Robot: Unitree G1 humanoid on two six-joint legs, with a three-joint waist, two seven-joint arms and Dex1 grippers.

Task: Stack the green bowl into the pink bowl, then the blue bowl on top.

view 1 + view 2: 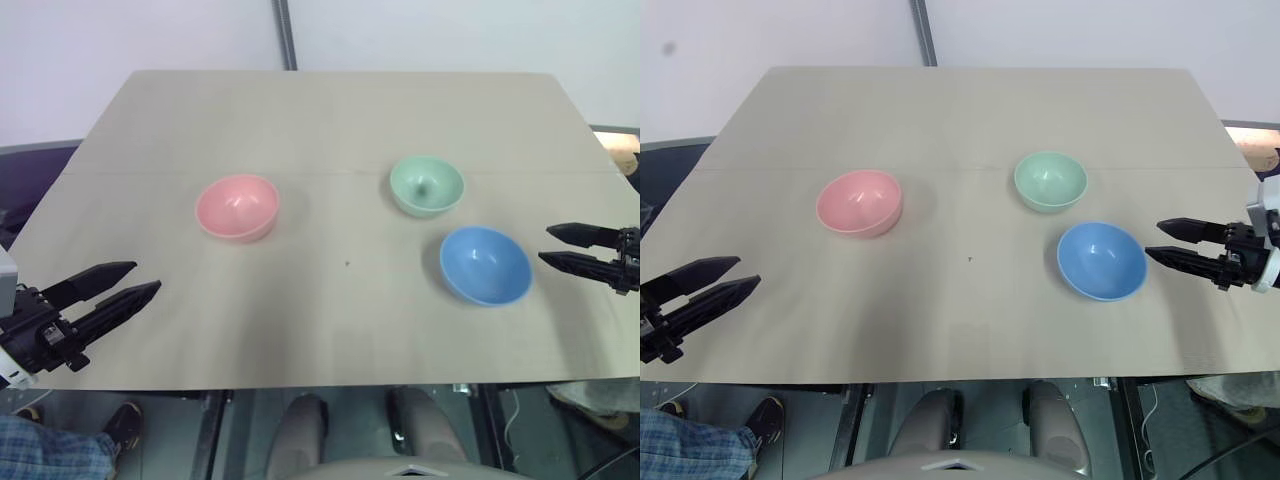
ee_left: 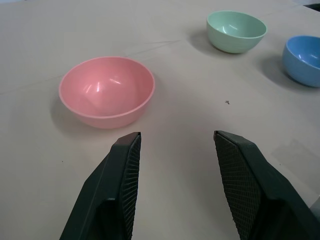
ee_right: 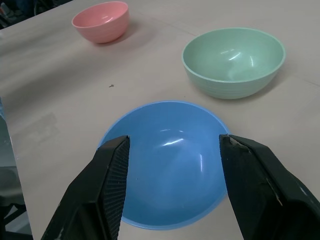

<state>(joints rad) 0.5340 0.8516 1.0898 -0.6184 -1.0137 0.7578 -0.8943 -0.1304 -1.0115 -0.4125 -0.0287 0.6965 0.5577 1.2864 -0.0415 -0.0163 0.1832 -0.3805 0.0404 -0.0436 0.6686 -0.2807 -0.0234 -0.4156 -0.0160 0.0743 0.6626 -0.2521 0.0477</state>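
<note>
blue bowl (image 3: 167, 165) just ahead of right pincer (image 3: 172, 150), apart

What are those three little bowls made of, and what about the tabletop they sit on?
The pink bowl, green bowl and blue bowl look like smooth, glossy plastic or melamine: even pastel colour, thin rims, soft glints of light inside. Glazed ceramic is possible too. The table looks like matte beige laminate or wood board, with a faint grain and one seam across it.

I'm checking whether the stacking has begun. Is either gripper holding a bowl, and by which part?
Nothing is held. The left gripper and the right gripper are open, off the bowls; the blue bowl sits nearest the right one.
</note>
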